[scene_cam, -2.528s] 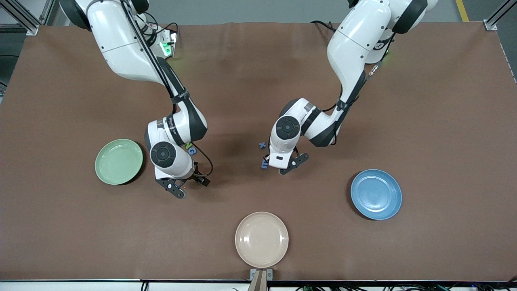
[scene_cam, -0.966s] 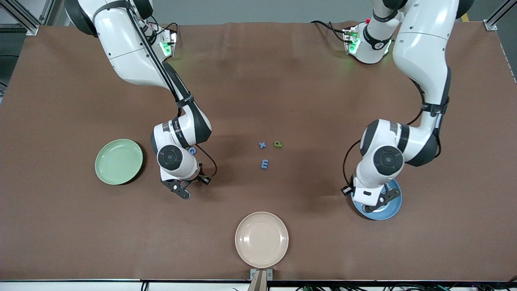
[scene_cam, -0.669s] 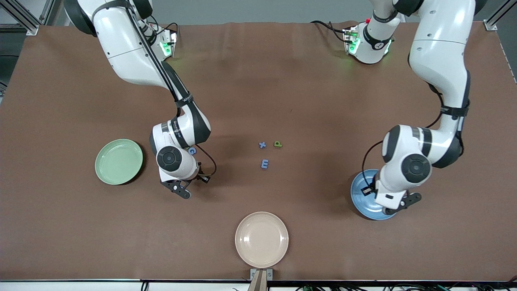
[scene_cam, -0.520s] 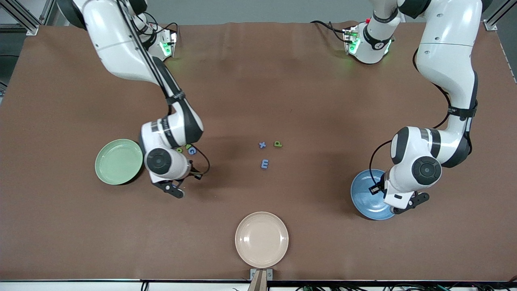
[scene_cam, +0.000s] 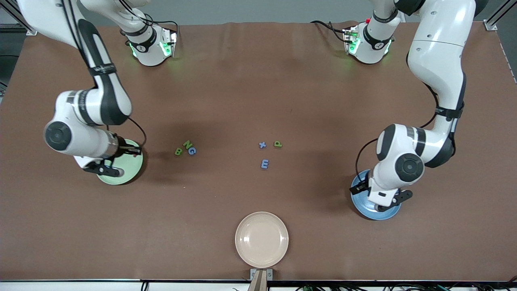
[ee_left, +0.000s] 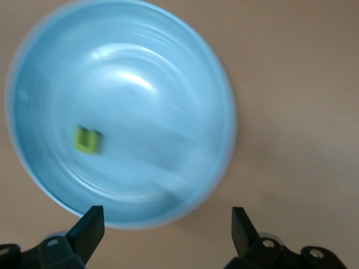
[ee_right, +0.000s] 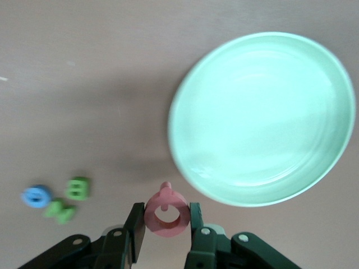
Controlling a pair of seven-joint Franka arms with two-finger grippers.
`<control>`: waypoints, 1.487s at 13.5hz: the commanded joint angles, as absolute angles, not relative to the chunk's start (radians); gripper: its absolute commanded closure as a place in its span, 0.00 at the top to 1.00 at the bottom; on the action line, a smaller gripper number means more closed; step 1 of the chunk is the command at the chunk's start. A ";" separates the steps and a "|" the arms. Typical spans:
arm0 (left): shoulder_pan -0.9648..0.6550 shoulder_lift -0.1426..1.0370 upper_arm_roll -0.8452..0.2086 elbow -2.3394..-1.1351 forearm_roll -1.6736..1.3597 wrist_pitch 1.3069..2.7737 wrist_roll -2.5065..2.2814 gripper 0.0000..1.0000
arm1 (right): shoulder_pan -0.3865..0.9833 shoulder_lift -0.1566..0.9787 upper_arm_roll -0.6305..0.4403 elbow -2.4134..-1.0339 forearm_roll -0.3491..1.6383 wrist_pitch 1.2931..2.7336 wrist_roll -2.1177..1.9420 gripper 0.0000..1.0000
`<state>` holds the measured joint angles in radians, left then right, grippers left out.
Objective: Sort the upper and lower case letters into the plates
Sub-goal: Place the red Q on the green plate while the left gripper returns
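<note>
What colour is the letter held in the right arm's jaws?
Pink letter; it shows best in the right wrist view.

- A broad tabletop (scene_cam: 258,81) covered in matte brown sheeting fills nearly the whole front view, with faint creases near its 12 o'clock edge.
- Soft, even overhead light falls on it, leaving blurred dark shadows around the middle.
- Small green glows show on the white arm bases near 11 o'clock and 1 o'clock.
- A strip of grey floor (scene_cam: 242,10) shows along the 12 o'clock edge.
- Silver aluminium frame struts (scene_cam: 24,18) stand at the 10 and 2 o'clock corners.
- At 6 o'clock a small metal bracket (scene_cam: 260,279) sits on the tabletop's edge, with a white rail and dark cables below.
</note>
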<state>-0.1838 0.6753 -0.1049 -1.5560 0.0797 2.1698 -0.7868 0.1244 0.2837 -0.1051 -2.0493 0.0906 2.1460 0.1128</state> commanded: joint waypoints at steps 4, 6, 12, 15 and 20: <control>-0.394 0.748 -0.135 -1.494 0.071 2.239 -1.009 0.97 | -0.004 0.299 -0.084 -2.220 0.072 2.425 -0.118 0.21; -0.458 0.797 -0.135 -1.442 0.074 2.270 -1.083 0.96 | -0.011 0.339 -0.083 -2.226 0.074 2.463 -0.121 0.21; -0.574 0.879 -0.124 -1.362 0.077 2.355 -1.232 0.88 | -0.002 0.371 -0.083 -2.226 0.074 2.479 -0.120 0.89; -0.610 0.896 -0.123 -1.353 0.078 2.368 -1.305 0.83 | 0.065 0.325 -0.068 -2.197 0.074 2.383 -0.123 1.00; -0.644 0.897 -0.121 -1.350 0.080 2.368 -1.572 0.81 | 0.282 0.321 -0.061 -2.132 0.086 2.327 -0.077 1.00</control>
<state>-0.6297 0.8819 -0.1357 -1.3751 0.0785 2.3663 -1.4708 0.2134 0.3273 -0.0595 -2.1367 0.0903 2.3201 -0.0944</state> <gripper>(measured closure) 0.185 0.000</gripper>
